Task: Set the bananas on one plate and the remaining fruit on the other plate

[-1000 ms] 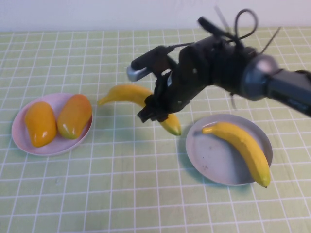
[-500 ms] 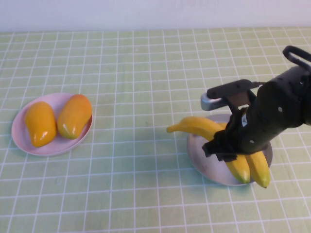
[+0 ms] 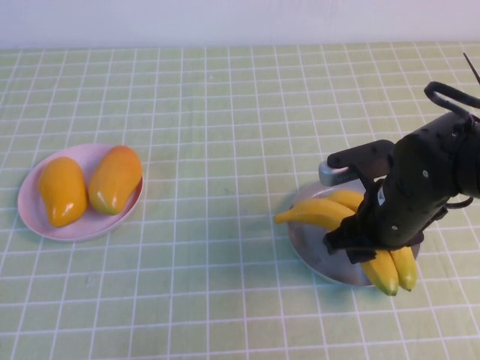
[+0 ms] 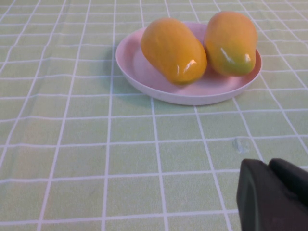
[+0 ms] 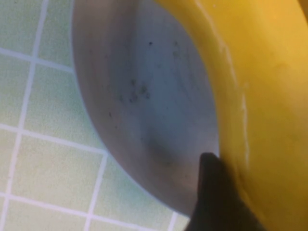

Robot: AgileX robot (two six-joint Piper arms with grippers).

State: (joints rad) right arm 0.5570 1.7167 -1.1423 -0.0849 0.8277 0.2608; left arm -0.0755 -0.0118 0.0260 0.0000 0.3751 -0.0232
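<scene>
High view showed the right gripper low over the round grey-blue plate on the right of the green checked cloth, closed on a long curved yellow banana; the banana lay directly beneath the gripper, its long axis running from a tip overhanging the plate's left rim toward the near right rim, alongside the second yellow banana already on that plate; release there appeared to be what remained. Right wrist view confirmed one dark finger against the banana skin with the plate surface close below. Left wrist view showed the left gripper parked near the cloth, short of the pale pink plate; its fingers were shut on nothing. Farther left, both glossy orange-yellow mangoes lay side by side on the pink plate, well apart from the right arm.
</scene>
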